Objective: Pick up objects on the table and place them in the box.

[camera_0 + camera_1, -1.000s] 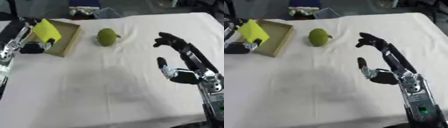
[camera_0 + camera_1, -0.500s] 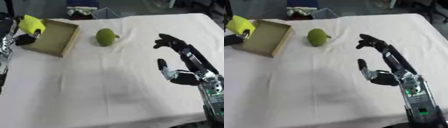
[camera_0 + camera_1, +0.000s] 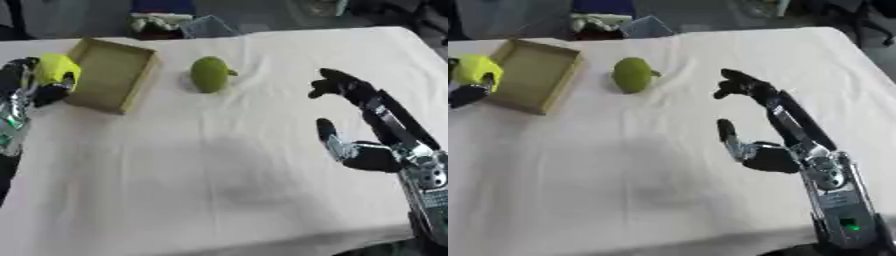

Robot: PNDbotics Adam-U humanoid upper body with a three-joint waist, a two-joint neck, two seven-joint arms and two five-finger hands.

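Left hand (image 3: 35,87) curled round yellow object (image 3: 58,70), box (image 3: 112,80) just right. Lower onto table left of box, then release. Right hand (image 3: 767,150) open, empty; pear (image 3: 210,74) ahead-left.

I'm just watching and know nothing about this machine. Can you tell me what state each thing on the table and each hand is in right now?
Box: open on top, nothing visible inside, lying on the table.
Yellow object: held up by the left hand, beside the box, not in it.
Green fruit: resting on the cloth, untouched.
Left hand: fingers curled round the yellow object.
Right hand: open, holding nothing.
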